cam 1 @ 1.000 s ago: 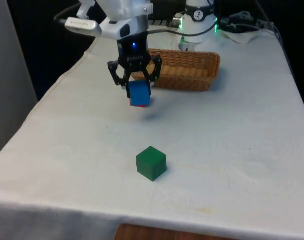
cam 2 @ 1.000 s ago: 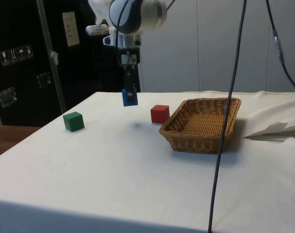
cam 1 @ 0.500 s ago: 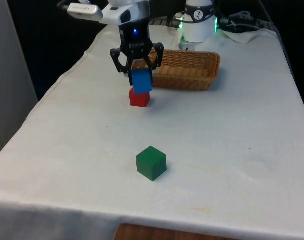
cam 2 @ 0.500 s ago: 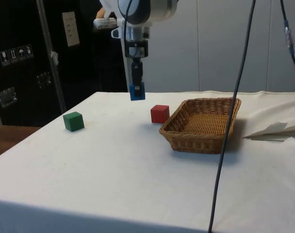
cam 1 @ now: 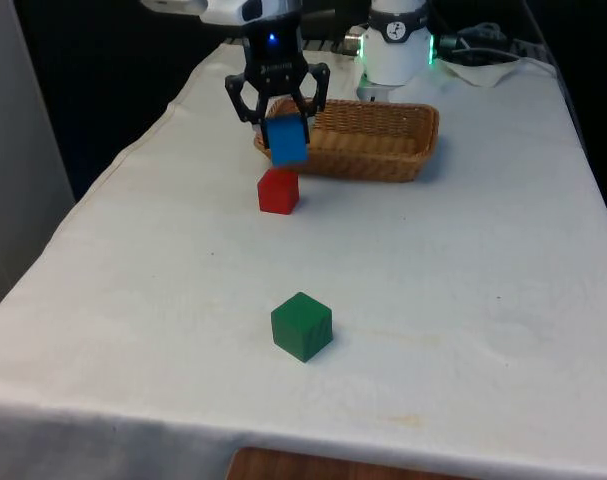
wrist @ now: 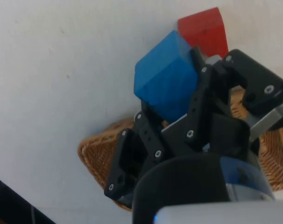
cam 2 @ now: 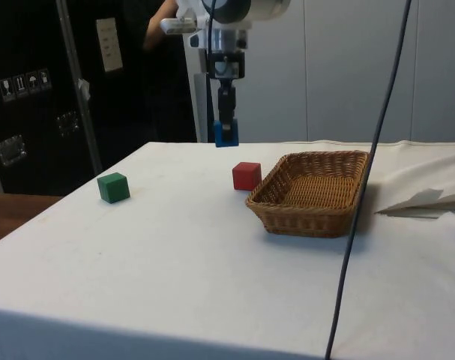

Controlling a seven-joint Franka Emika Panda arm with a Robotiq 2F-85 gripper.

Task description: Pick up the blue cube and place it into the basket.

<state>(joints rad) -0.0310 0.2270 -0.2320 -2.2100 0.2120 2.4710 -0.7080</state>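
My gripper [cam 1: 286, 135] is shut on the blue cube [cam 1: 286, 140] and holds it in the air, well above the cloth. From the side the blue cube [cam 2: 226, 133] hangs a little short of the wicker basket [cam 2: 314, 190], above and slightly before the red cube [cam 2: 246, 175]. The wicker basket [cam 1: 378, 138] sits at the far end of the table, just right of the gripper in the front view. Close up, the blue cube [wrist: 165, 82] sits between the black fingers [wrist: 200, 93], with the basket's rim [wrist: 97, 154] under the wrist.
A red cube [cam 1: 278, 191] rests on the cloth just below the held cube and before the basket. A green cube [cam 1: 302, 325] stands nearer the table's front edge. A dark cable [cam 2: 362, 187] hangs down in front of the side view. A person's hand [cam 2: 161, 16] shows behind the arm.
The gripper has risen and carried the blue cube away from the table's front towards the basket, uncovering the red cube beneath it.
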